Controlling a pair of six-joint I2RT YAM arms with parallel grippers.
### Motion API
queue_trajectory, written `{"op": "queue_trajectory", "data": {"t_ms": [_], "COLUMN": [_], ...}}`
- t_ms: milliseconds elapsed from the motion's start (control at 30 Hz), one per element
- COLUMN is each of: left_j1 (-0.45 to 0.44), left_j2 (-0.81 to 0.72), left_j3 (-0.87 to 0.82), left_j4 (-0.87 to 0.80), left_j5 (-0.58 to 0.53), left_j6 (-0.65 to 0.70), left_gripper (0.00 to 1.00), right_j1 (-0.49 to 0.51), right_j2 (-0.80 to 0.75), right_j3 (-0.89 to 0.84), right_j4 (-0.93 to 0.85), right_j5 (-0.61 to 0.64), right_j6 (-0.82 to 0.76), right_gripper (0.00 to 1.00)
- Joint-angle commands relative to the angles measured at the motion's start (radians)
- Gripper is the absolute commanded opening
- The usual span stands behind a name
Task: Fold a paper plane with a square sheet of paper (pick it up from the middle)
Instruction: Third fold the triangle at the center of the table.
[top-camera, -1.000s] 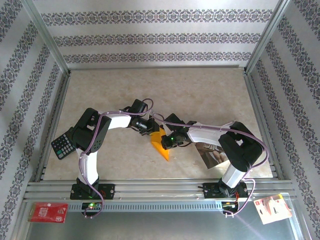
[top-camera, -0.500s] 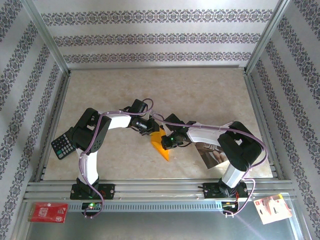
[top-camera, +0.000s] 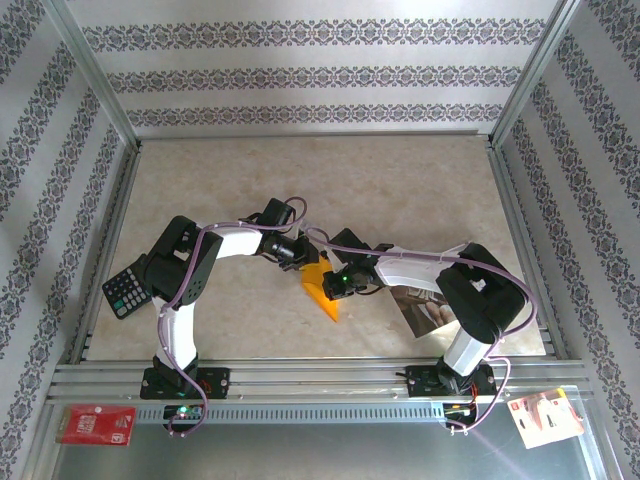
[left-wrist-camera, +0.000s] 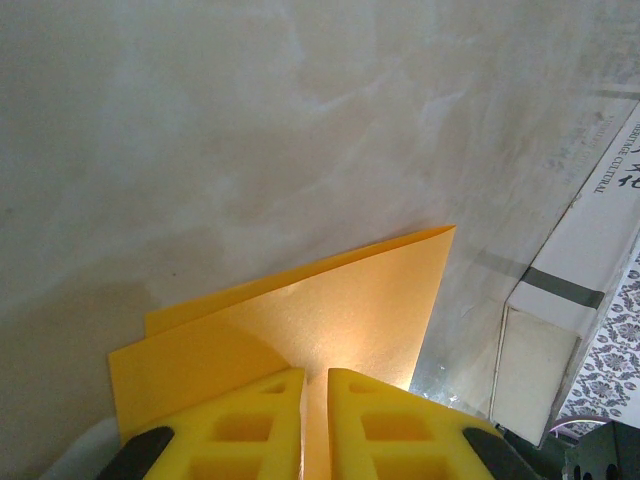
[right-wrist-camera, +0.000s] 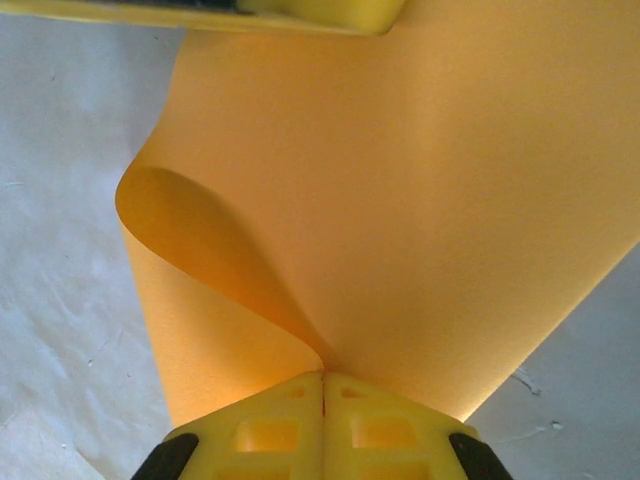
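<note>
The orange square sheet of paper (top-camera: 322, 292) is folded over into a pointed shape and is between both grippers above the table's middle. My left gripper (top-camera: 300, 258) has its yellow fingers (left-wrist-camera: 250, 420) slightly open at the sheet's near edge, and the paper (left-wrist-camera: 340, 310) spreads away from them in two layers. My right gripper (top-camera: 337, 284) is shut on the opposite edge (right-wrist-camera: 323, 380). From that pinch the paper (right-wrist-camera: 400, 200) curls up in a soft bend on its left. A left fingertip (right-wrist-camera: 310, 12) shows at the top of the right wrist view.
A black calculator (top-camera: 125, 290) lies at the table's left edge. A glossy photo sheet (top-camera: 430, 312) lies under the right arm. A red card (top-camera: 95, 425) and a white packet (top-camera: 545, 416) sit on the front rail. A white printed box (left-wrist-camera: 580, 290) shows beside the paper.
</note>
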Motion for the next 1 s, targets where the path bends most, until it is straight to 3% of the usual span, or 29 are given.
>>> {"op": "queue_trajectory", "data": {"t_ms": [0, 400, 700, 967], "left_j1": [-0.02, -0.02, -0.016, 0.078], "left_j2": [0.032, 0.032, 0.002, -0.11], "left_j3": [0.007, 0.016, 0.071, 0.08], "left_j4": [-0.07, -0.062, -0.065, -0.09], "left_j5": [-0.031, -0.029, -0.028, -0.073], "left_j6": [0.011, 0.004, -0.013, -0.014], "left_gripper": [0.13, 0.14, 0.23, 0.3], "right_j1": [0.006, 0.008, 0.008, -0.014], "right_j2": [-0.005, -0.001, 0.009, 0.031], "right_j3": [-0.036, -0.051, -0.072, -0.039], "right_j4": [-0.027, -0.02, -0.032, -0.042], "right_j5": [0.023, 0.037, 0.058, 0.081], "right_j6": [0.009, 0.017, 0.037, 0.039], "right_gripper": [0.05, 0.04, 0.03, 0.02]}}
